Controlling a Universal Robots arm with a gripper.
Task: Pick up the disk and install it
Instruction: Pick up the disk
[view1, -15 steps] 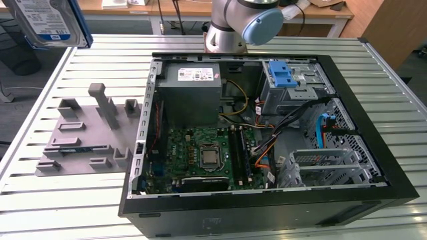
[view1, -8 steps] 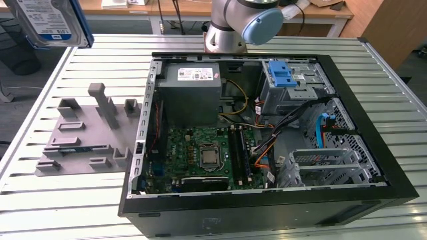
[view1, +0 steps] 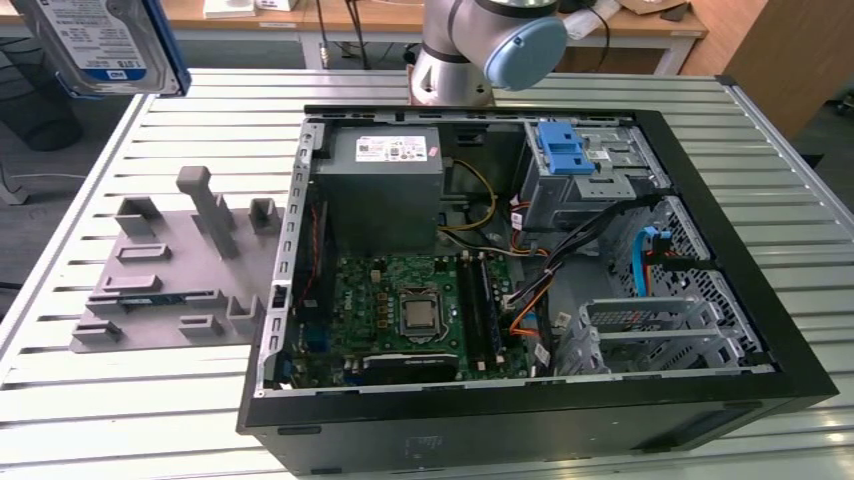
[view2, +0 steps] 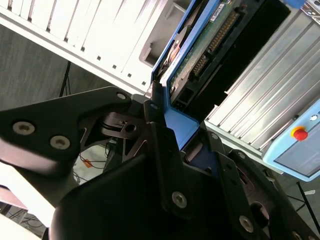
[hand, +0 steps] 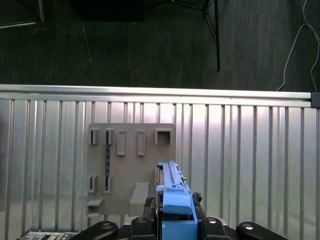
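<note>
The disk (view1: 94, 45), silver with a white-and-blue label and a blue carrier frame, hangs high above the table's far corner at the exterior view's left. In the second wrist view my gripper (view2: 182, 134) is shut on the disk (view2: 200, 45), its dark fingers (view2: 159, 131) clamping the blue frame's end, with the connector side showing. The first wrist view shows the disk (hand: 174, 192) edge-on between the fingers of the gripper (hand: 176, 222), above the grey holder plate (hand: 131, 165).
The open computer case (view1: 747, 270) lies on the slatted metal table (view1: 147, 420). Inside are a grey power supply (view1: 380, 185), motherboard (view1: 414, 315), cables and a drive cage with a blue latch (view1: 563, 150). The grey holder plate (view1: 167, 270) sits beside the case. The arm's base (view1: 461, 60) stands behind.
</note>
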